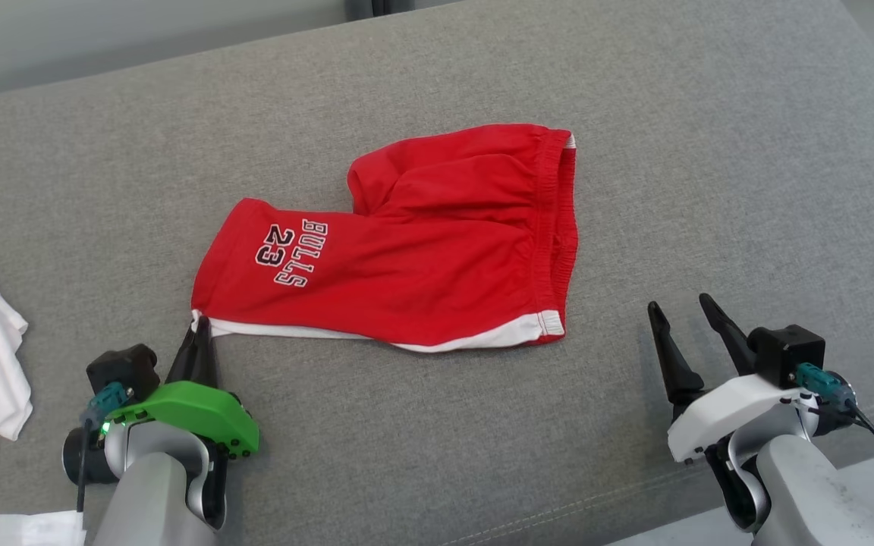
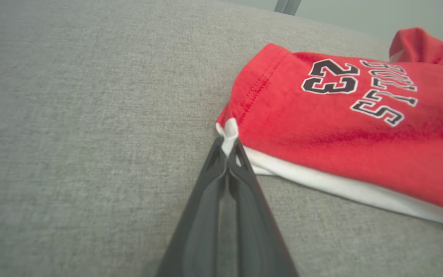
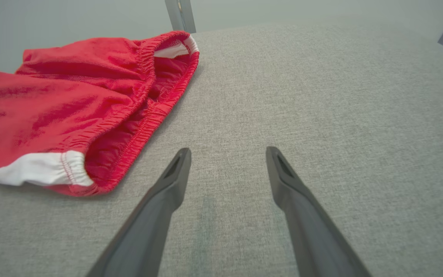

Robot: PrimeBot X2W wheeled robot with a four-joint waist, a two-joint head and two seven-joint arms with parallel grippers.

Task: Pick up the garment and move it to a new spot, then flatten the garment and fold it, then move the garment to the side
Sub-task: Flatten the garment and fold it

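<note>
while the left hand pinches the shorts by a hem corner, the waistband lies nearer the open right hand.

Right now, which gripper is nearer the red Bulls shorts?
Left. The left gripper pinches the white-trimmed leg corner of the red Bulls shorts; the right gripper stands open beside the waistband, apart from it.
</note>
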